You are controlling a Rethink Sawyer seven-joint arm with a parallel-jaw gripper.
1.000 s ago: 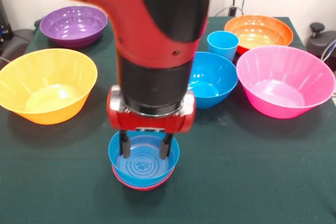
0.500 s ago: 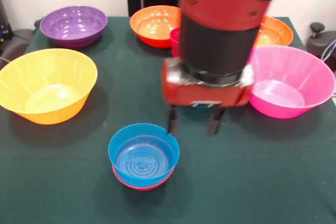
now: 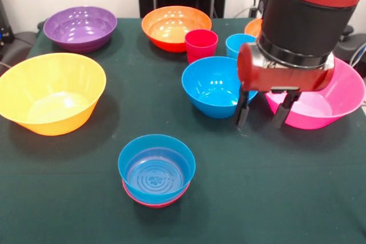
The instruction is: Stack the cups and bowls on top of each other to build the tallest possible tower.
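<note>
The gripper (image 3: 262, 112) hangs with its two fingers spread and nothing between them, above the cloth between the mid-sized blue bowl (image 3: 216, 87) and the pink bowl (image 3: 337, 101). The blue bowl lies just beside it at about ten o'clock, mouth up, round, glossy and empty, probably the nearest thing to take. The tower (image 3: 156, 170), a small blue bowl nested in a red one, sits well apart at about eight o'clock. The red cup (image 3: 201, 44) and blue cup (image 3: 237, 44) stand at eleven o'clock.
</note>
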